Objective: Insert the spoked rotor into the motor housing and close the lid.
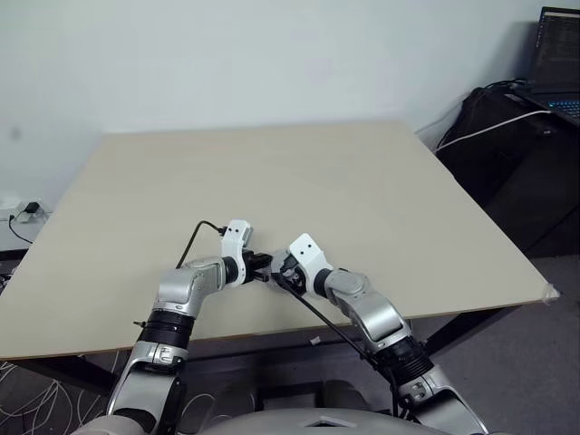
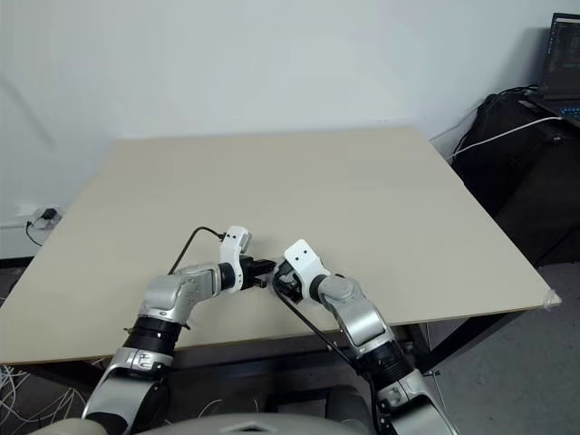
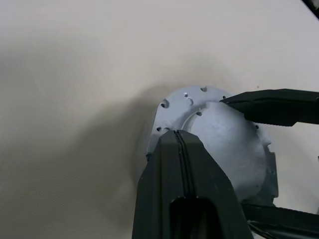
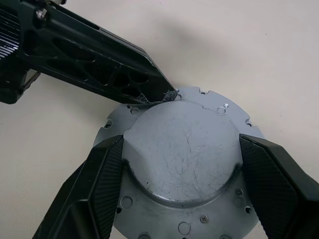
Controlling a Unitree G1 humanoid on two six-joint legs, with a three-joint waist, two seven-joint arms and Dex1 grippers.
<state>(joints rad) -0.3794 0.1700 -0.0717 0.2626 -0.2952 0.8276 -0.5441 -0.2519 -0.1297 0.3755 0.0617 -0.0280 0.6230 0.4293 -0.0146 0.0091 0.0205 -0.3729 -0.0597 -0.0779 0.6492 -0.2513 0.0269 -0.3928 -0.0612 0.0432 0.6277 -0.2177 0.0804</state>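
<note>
The lid (image 4: 182, 149) is a scratched grey metal disc with a raised round centre and small holes around its flange. It lies flat on the motor housing, on the tan table (image 1: 299, 172) near the front edge. My right gripper (image 4: 180, 144) is shut on the raised centre, one black finger on each side. My left gripper (image 3: 177, 133) is shut, and its tip touches the lid's rim (image 3: 187, 97). In the head views both grippers meet at one spot, left gripper (image 1: 263, 265) against right gripper (image 1: 283, 268). The spoked rotor and the motor housing are hidden.
The table's front edge (image 1: 272, 333) runs just below the grippers. A black bag (image 1: 507, 136) and a laptop (image 1: 557, 54) stand off the table's right side. Cables (image 1: 36, 399) lie on the floor at the left.
</note>
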